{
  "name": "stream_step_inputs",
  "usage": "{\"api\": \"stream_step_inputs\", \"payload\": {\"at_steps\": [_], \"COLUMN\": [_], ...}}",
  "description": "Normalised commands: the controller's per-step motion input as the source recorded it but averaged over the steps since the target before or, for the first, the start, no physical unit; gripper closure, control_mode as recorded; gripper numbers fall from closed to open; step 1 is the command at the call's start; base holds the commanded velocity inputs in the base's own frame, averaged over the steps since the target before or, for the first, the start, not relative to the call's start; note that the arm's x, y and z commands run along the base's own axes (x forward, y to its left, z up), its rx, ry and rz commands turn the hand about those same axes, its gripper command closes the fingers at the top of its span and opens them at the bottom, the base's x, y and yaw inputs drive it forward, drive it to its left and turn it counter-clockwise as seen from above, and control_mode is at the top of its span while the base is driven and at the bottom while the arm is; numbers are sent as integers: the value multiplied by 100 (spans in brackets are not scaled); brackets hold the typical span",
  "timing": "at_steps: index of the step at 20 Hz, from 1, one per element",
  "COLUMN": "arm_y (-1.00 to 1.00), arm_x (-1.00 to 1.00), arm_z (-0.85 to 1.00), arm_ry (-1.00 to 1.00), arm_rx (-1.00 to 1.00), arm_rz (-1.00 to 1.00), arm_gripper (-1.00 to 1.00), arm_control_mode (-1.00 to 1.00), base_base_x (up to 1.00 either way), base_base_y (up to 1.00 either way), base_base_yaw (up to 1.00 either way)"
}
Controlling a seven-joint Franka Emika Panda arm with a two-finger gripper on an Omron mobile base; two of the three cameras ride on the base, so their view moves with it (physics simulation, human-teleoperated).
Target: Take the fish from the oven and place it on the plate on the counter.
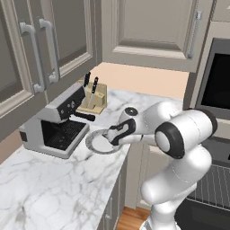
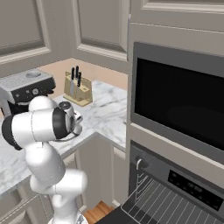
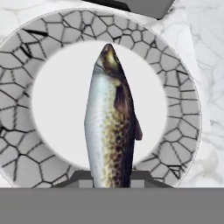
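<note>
The fish [image 3: 111, 127] is pinched at its tail end between the fingers of the end effector [image 3: 111, 177], its length seen over the pale centre of the plate [image 3: 175, 78]. The plate is set on the marble counter [image 1: 49, 188], just beside the coffee machine [image 1: 51, 126], with the knife block [image 1: 93, 99] behind it. The oven [image 2: 175, 192] is seen open well to the right, its wire rack [image 2: 166, 203] exposed.
</note>
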Motion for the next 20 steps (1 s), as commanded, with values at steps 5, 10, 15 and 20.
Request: {"api": "stream_step_inputs", "payload": {"at_steps": [5, 10, 15, 20], "arm_y": [18, 12, 16, 0], "arm_x": [3, 2, 16, 0], "arm_z": [-28, -4, 0, 0], "arm_ry": [1, 0, 0, 0], "arm_rx": [-4, -1, -1, 0], "arm_rz": [0, 0, 0, 0], "arm_gripper": [100, 100, 100, 100], "arm_control_mode": [-100, -100, -100, -100], "base_base_x": [0, 0, 0, 0], "base_base_y": [0, 0, 0, 0], "base_base_yaw": [0, 0, 0, 0]}}
